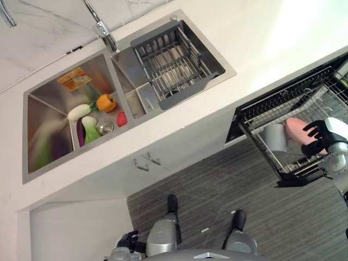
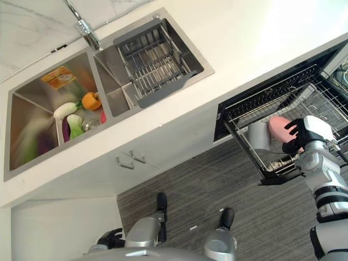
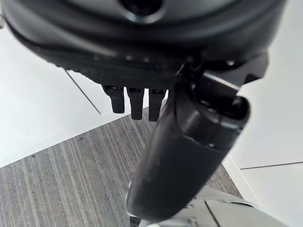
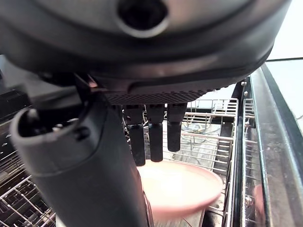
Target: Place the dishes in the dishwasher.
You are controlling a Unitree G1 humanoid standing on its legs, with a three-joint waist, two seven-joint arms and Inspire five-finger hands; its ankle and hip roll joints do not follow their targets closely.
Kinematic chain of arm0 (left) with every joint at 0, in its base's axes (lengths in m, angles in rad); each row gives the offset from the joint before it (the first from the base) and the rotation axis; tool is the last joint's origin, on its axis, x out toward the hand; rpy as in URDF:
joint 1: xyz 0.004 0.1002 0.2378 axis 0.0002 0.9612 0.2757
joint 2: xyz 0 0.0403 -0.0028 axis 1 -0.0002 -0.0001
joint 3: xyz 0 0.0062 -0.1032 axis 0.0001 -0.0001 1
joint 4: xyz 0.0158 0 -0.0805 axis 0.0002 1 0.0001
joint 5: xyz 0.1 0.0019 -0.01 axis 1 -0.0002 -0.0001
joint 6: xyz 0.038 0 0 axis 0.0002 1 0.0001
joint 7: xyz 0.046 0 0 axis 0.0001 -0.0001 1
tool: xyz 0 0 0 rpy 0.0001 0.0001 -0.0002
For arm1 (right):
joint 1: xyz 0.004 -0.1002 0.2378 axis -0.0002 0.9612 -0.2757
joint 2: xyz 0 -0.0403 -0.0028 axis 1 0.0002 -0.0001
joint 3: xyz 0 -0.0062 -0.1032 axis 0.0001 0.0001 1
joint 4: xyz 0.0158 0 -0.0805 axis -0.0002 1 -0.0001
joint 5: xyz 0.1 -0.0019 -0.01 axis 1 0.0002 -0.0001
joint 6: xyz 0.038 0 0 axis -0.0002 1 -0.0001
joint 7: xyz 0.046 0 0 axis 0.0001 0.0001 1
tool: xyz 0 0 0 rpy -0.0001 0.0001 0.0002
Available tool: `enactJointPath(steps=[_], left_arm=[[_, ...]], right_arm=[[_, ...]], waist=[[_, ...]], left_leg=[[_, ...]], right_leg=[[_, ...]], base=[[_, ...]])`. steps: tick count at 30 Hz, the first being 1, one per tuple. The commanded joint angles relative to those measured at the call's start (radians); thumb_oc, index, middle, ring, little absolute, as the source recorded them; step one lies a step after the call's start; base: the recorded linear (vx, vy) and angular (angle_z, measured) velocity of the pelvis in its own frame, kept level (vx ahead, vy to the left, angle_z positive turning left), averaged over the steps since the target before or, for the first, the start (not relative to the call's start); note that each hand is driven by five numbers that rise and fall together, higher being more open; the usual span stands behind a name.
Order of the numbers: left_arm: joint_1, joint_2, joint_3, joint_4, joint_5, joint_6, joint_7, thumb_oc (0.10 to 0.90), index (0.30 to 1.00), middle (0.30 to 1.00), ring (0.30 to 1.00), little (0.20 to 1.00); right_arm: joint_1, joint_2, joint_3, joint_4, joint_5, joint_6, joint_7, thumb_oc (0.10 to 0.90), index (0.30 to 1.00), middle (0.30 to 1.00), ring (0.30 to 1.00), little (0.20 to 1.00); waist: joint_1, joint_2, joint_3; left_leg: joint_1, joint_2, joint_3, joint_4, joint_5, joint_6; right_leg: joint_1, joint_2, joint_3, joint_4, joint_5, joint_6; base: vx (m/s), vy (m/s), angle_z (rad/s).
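A pink plate (image 1: pixel 296 130) stands on edge in the pulled-out dishwasher rack (image 1: pixel 255 111) at the right, beside a white cup (image 1: pixel 275 137). My right hand (image 1: pixel 317 136) is over the plate's outer rim, with fingers (image 4: pixel 151 137) on one side of the pink plate (image 4: pixel 184 187) and the thumb on the other, shut on it. My left hand (image 1: pixel 130 239) hangs low near the floor, its fingers (image 3: pixel 135 101) relaxed and holding nothing.
The double sink (image 1: pixel 32 136) holds vegetables in its left basin, among them an orange pepper (image 1: pixel 106 102). A grey drying rack (image 1: pixel 174 62) fills the right basin below the faucet (image 1: pixel 103 30). White counter separates sink and dishwasher; cabinet handles (image 1: pixel 147 161) sit below.
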Motion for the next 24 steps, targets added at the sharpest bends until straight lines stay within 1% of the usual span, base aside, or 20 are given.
enactJointPath(steps=[1, 3, 5, 6, 8, 9, 10, 11, 12, 13, 14, 15, 16, 17, 18, 19, 21, 22, 23, 24], left_arm=[[-0.020, 0.021, -0.079, 0.045, -0.004, 0.000, 0.005, 0.800, 0.900, 0.900, 0.900, 0.900], [-0.021, 0.021, -0.074, 0.047, 0.002, 0.004, 0.005, 0.800, 0.900, 0.900, 0.900, 0.900], [-0.022, 0.022, -0.063, 0.050, 0.011, 0.007, 0.005, 0.800, 0.900, 0.900, 0.900, 0.900], [-0.022, 0.023, -0.066, 0.051, 0.011, 0.007, 0.005, 0.800, 0.900, 0.900, 0.900, 0.900], [-0.025, 0.023, -0.036, 0.055, 0.024, 0.016, 0.021, 0.800, 0.900, 0.900, 0.900, 0.900], [-0.027, 0.021, -0.021, 0.057, 0.026, 0.020, 0.030, 0.800, 0.900, 0.900, 0.900, 0.900], [-0.028, 0.024, -0.025, 0.057, 0.026, 0.020, 0.030, 0.800, 0.900, 0.900, 0.900, 0.900], [-0.029, 0.020, -0.011, 0.057, 0.029, 0.023, 0.042, 0.800, 0.900, 0.900, 0.900, 0.900], [-0.031, 0.008, 0.011, 0.055, 0.036, 0.027, 0.063, 0.800, 0.900, 0.900, 0.900, 0.900], [-0.032, 0.007, 0.013, 0.055, 0.037, 0.031, 0.071, 0.800, 0.900, 0.900, 0.900, 0.900], [-0.031, 0.008, 0.011, 0.055, 0.037, 0.031, 0.071, 0.800, 0.900, 0.900, 0.900, 0.900], [-0.033, -0.002, 0.016, 0.053, 0.040, 0.031, 0.088, 0.800, 0.900, 0.900, 0.900, 0.900], [-0.034, -0.010, 0.016, 0.047, 0.042, 0.034, 0.096, 0.800, 0.900, 0.900, 0.900, 0.900], [-0.032, -0.008, 0.014, 0.046, 0.042, 0.034, 0.096, 0.800, 0.900, 0.900, 0.900, 0.900], [-0.031, -0.019, 0.008, 0.038, 0.039, 0.034, 0.103, 0.800, 0.900, 0.900, 0.900, 0.900], [-0.031, -0.019, 0.008, 0.038, 0.039, 0.034, 0.103, 0.800, 0.900, 0.900, 0.900, 0.900], [-0.029, -0.022, -0.009, 0.030, 0.042, 0.033, 0.100, 0.800, 0.900, 0.900, 0.900, 0.900], [-0.030, -0.022, -0.014, 0.026, 0.042, 0.033, 0.094, 0.800, 0.900, 0.900, 0.900, 0.900], [-0.027, -0.023, -0.019, 0.021, 0.041, 0.032, 0.091, 0.800, 0.900, 0.900, 0.900, 0.900], [-0.024, -0.023, -0.022, 0.018, 0.040, 0.032, 0.088, 0.800, 0.900, 0.900, 0.900, 0.900]], right_arm=[[-0.111, -0.073, -0.024, -0.090, 0.027, -0.023, -0.062, 0.800, 0.900, 0.900, 0.900, 0.900], [-0.095, -0.080, -0.043, -0.128, 0.027, -0.023, -0.066, 0.800, 0.900, 0.900, 0.900, 0.900], [-0.059, -0.086, -0.096, -0.201, 0.032, -0.023, -0.084, 0.800, 0.900, 0.900, 0.900, 0.900], [-0.049, -0.086, -0.105, -0.207, 0.031, -0.021, -0.083, 0.800, 0.900, 0.900, 0.900, 0.900], [0.039, -0.058, -0.235, -0.303, 0.049, -0.019, -0.154, 0.800, 0.900, 0.900, 0.900, 0.900], [0.084, -0.031, -0.303, -0.342, 0.058, -0.016, -0.193, 0.800, 0.900, 0.900, 0.900, 0.900], [0.098, -0.027, -0.315, -0.351, 0.056, -0.013, -0.192, 0.800, 0.900, 0.900, 0.900, 0.900], [0.153, 0.009, -0.390, -0.400, 0.062, -0.007, -0.235, 0.800, 0.900, 0.900, 0.900, 0.900], [0.233, 0.087, -0.508, -0.462, 0.059, -0.001, -0.331, 0.800, 0.900, 0.900, 0.900, 0.900], [0.275, 0.138, -0.552, -0.529, 0.047, 0.004, -0.356, 0.800, 0.900, 0.900, 0.900, 0.900], [0.279, 0.141, -0.556, -0.533, 0.046, 0.006, -0.355, 0.800, 0.900, 0.900, 0.900, 0.900], [0.318, 0.209, -0.610, -0.557, 0.072, 0.001, -0.405, 0.800, 0.900, 0.900, 0.900, 0.900], [0.357, 0.257, -0.625, -0.559, 0.062, 0.013, -0.430, 0.800, 0.900, 0.900, 0.900, 0.900], [0.361, 0.260, -0.628, -0.563, 0.060, 0.014, -0.431, 0.800, 0.900, 0.900, 0.900, 0.900], [0.384, 0.314, -0.634, -0.563, 0.078, 0.023, -0.453, 0.800, 0.900, 0.900, 0.900, 0.900], [0.384, 0.314, -0.634, -0.563, 0.078, 0.023, -0.453, 0.800, 0.900, 0.900, 0.900, 0.900], [0.381, 0.333, -0.620, -0.523, 0.112, 0.025, -0.460, 0.800, 0.900, 0.900, 0.900, 0.900], [0.374, 0.331, -0.607, -0.496, 0.121, 0.029, -0.443, 0.557, 0.535, 0.535, 0.535, 0.535], [0.366, 0.325, -0.595, -0.485, 0.119, 0.039, -0.435, 0.400, 0.300, 0.300, 0.300, 0.300], [0.354, 0.318, -0.580, -0.470, 0.104, 0.050, -0.435, 0.400, 0.300, 0.300, 0.300, 0.300]], waist=[[0.007, -0.040, -0.035], [0.001, -0.042, -0.037], [-0.006, -0.044, -0.041], [-0.003, -0.045, -0.041], [-0.019, -0.045, -0.046], [-0.025, -0.044, -0.047], [-0.021, -0.046, -0.047], [-0.028, -0.043, -0.047], [-0.043, -0.035, -0.046], [-0.045, -0.033, -0.045], [-0.043, -0.033, -0.046], [-0.052, -0.026, -0.042], [-0.060, -0.016, -0.036], [-0.059, -0.017, -0.037], [-0.068, -0.005, -0.023], [-0.068, -0.005, -0.023], [-0.074, 0.007, -0.011], [-0.076, 0.014, -0.002], [-0.078, 0.021, 0.003], [-0.078, 0.026, 0.006]], left_leg=[[0.038, 0.001, -0.012, 0.020, -0.054, -0.013], [0.044, 0.002, -0.008, 0.022, -0.058, -0.013], [0.052, 0.004, -0.005, 0.021, -0.060, -0.014], [0.053, 0.004, -0.005, 0.021, -0.060, -0.014], [0.066, 0.003, -0.002, 0.019, -0.068, -0.011], [0.069, 0.004, 0.000, 0.018, -0.070, -0.011], [0.070, 0.004, -0.001, 0.018, -0.070, -0.011], [0.074, 0.003, -0.001, 0.017, -0.073, -0.010], [0.079, 0.001, -0.001, 0.015, -0.076, -0.009], [0.080, 0.000, -0.004, 0.015, -0.077, -0.008], [0.080, 0.000, -0.004, 0.015, -0.078, -0.008], [0.080, -0.002, -0.006, 0.014, -0.079, -0.007], [0.079, -0.006, -0.008, 0.013, -0.079, -0.007], [0.079, -0.006, -0.009, 0.013, -0.079, -0.007], [0.072, -0.009, -0.011, 0.013, -0.075, -0.008], [0.072, -0.009, -0.011, 0.013, -0.075, -0.008], [0.064, -0.011, -0.013, 0.014, -0.071, -0.008], [0.060, -0.013, -0.013, 0.015, -0.068, -0.007], [0.057, -0.014, -0.014, 0.015, -0.065, -0.008], [0.056, -0.015, -0.014, 0.015, -0.064, -0.008]], right_leg=[[-0.018, -0.020, 0.040, 0.038, -0.052, 0.017], [-0.013, -0.019, 0.040, 0.042, -0.057, 0.016], [-0.005, -0.019, 0.040, 0.040, -0.058, 0.016], [-0.004, -0.019, 0.040, 0.040, -0.058, 0.016], [0.004, -0.018, 0.043, 0.038, -0.060, 0.016], [0.007, -0.018, 0.043, 0.038, -0.061, 0.016], [0.008, -0.018, 0.042, 0.038, -0.062, 0.016], [0.010, -0.018, 0.043, 0.039, -0.064, 0.016], [0.013, -0.018, 0.043, 0.040, -0.070, 0.015], [0.015, -0.018, 0.043, 0.042, -0.072, 0.015], [0.015, -0.018, 0.043, 0.042, -0.072, 0.015], [0.014, -0.019, 0.042, 0.045, -0.074, 0.014], [0.011, -0.023, 0.041, 0.052, -0.077, 0.013], [0.011, -0.023, 0.040, 0.053, -0.078, 0.013], [-0.001, -0.027, 0.042, 0.067, -0.079, 0.012], [-0.001, -0.027, 0.042, 0.067, -0.079, 0.012], [-0.018, -0.033, 0.041, 0.089, -0.083, 0.011], [-0.026, -0.036, 0.041, 0.099, -0.084, 0.009], [-0.034, -0.039, 0.042, 0.105, -0.085, 0.009], [-0.040, -0.042, 0.044, 0.110, -0.085, 0.010]], base=[[0.00, 0.000, 0.00], [0.00, 0.000, 0.00], [0.00, 0.000, 0.00], [0.00, 0.000, 0.00], [0.03, 0.004, -0.01], [0.00, 0.000, 0.00], [0.02, 0.005, 0.03], [0.00, 0.000, 0.00], [0.00, 0.000, 0.00], [0.00, 0.000, 0.00], [0.00, 0.000, 0.00], [0.00, 0.000, 0.00], [-0.03, 0.023, -0.04], [-0.06, 0.035, -0.02], [-0.05, 0.021, 0.00], [-0.07, 0.035, 0.00], [-0.06, 0.029, -0.01], [-0.07, 0.032, 0.01], [-0.05, 0.032, 0.01], [-0.03, 0.047, 0.01]])
